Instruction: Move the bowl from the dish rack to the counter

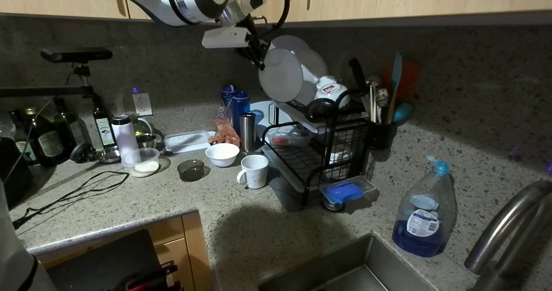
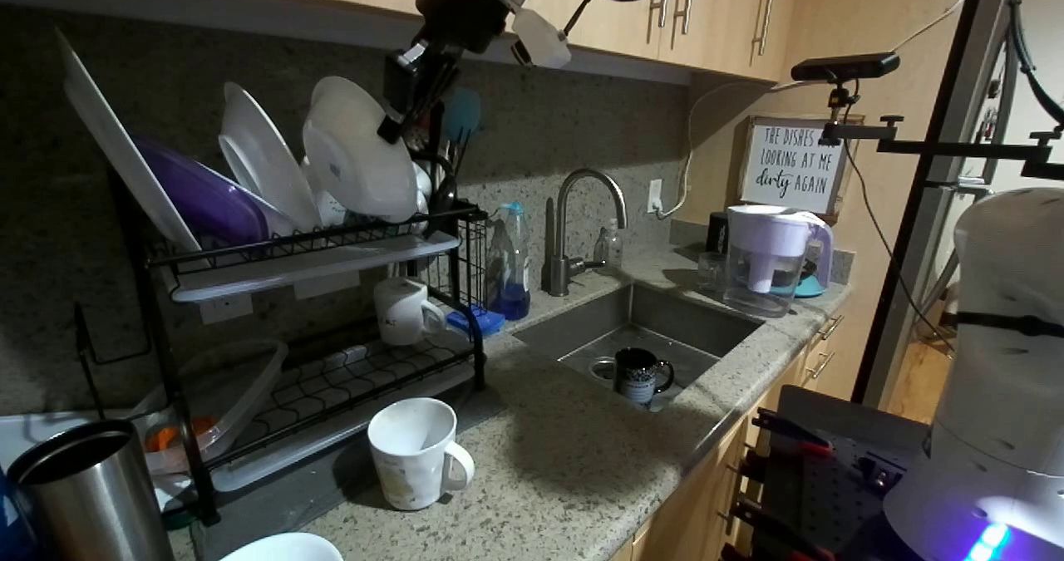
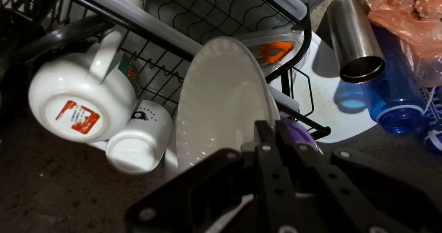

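Observation:
The white bowl (image 3: 221, 98) stands tilted on edge at the top tier of the black dish rack (image 1: 331, 140). It also shows in both exterior views (image 1: 281, 76) (image 2: 357, 154). My gripper (image 3: 275, 131) has its two fingers close together, one on each side of the bowl's rim, pinching it. In both exterior views the gripper (image 1: 260, 60) (image 2: 397, 120) comes down from above to the bowl's upper edge. I cannot tell whether the bowl's lower edge touches the rack. The speckled counter (image 1: 241, 213) lies in front of the rack.
Two white mugs stand beside the bowl. A purple dish (image 2: 199, 195) and another white bowl (image 2: 262, 154) lean behind. A mug (image 1: 254, 171), small white bowl (image 1: 222, 155) and steel tumbler (image 1: 248, 131) stand on the counter. Cabinets (image 1: 388, 0) hang overhead.

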`<state>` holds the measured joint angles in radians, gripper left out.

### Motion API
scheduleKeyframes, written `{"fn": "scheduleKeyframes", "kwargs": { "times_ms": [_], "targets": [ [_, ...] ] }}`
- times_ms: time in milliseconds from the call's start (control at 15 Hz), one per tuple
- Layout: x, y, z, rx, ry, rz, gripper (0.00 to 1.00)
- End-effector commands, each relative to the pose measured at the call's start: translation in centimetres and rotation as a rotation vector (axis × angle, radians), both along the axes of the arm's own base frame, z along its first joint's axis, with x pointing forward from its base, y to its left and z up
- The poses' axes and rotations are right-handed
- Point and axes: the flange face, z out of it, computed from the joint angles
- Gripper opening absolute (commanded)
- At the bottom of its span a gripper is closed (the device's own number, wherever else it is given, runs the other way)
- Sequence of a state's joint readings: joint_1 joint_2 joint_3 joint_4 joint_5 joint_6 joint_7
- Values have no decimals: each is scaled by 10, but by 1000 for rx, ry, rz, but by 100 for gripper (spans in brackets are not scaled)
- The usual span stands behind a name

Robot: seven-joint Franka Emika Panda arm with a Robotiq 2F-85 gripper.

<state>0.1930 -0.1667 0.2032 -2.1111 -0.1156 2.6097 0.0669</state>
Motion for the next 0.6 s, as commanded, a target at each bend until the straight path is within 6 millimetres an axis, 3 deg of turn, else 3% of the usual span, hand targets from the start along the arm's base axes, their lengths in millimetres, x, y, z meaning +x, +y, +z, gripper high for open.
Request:
{"fn": "scheduleKeyframes", "kwargs": {
  "times_ms": [0, 533],
  "targets": [
    [-14, -6, -6, -13, 30, -29, 5],
    [-32, -9, -5, -15, 23, -27, 5]
  ]
}}
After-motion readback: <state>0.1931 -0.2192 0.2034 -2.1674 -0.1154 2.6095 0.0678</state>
